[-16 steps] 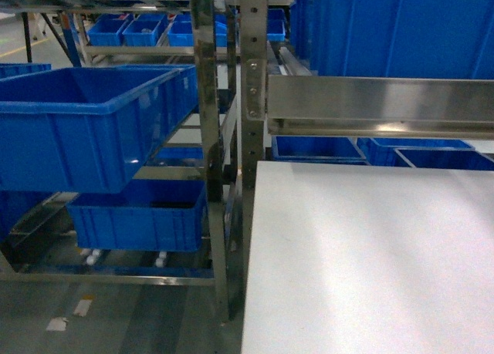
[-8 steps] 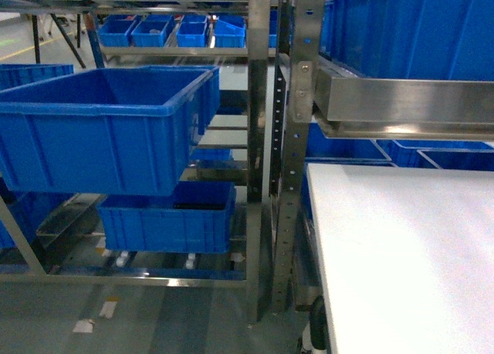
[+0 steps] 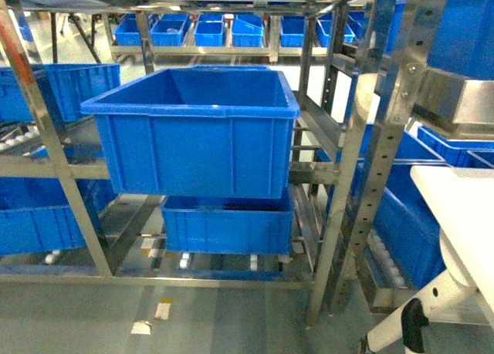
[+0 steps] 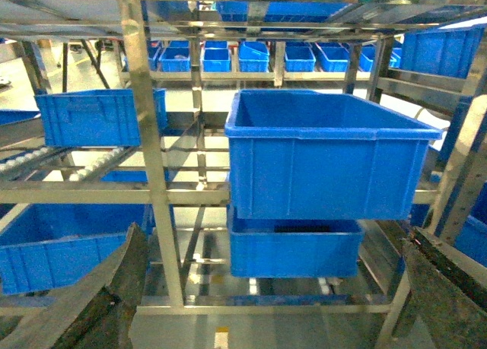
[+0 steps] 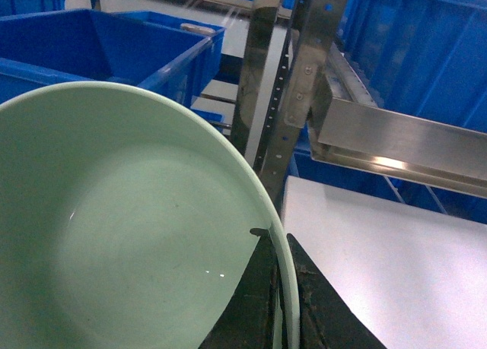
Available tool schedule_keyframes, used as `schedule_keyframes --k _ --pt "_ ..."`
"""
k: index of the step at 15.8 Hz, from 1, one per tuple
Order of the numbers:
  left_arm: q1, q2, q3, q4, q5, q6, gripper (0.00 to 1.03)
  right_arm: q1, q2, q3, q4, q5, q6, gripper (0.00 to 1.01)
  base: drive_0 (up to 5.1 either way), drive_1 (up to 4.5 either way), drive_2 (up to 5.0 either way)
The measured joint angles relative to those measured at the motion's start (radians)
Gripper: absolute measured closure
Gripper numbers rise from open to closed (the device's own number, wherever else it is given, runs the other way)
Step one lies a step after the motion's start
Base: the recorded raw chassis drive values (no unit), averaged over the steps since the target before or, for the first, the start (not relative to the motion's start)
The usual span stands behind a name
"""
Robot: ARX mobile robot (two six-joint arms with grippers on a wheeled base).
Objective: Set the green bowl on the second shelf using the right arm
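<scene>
Across the head view the big blue crate [image 3: 193, 130] has swung to centre, so approach is under way, the right tool [image 5: 283, 303] clamped on the green bowl [image 5: 114, 235].

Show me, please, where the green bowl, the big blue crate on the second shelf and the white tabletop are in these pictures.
green bowl [image 5: 129, 227]: right wrist view, on its inner surface.
big blue crate [image 3: 197, 150]: head view, on its front wall.
white tabletop [image 5: 380, 265]: right wrist view, on its bare surface.
</scene>
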Motion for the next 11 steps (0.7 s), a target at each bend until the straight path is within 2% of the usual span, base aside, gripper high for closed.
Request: schedule_keyframes --k 8,11 --pt "0.0 0.0 0.0 0.0 0.0 0.0 0.05 0.0 0.001 0.0 -0.002 0.0 0.0 0.99 -5.0 2.5 2.5" --pt "-0.001 0.0 0.0 0.002 -0.003 0.0 0.05 0.002 0.0 0.0 0.0 -0.01 0.0 0.99 0.0 0.0 0.0"
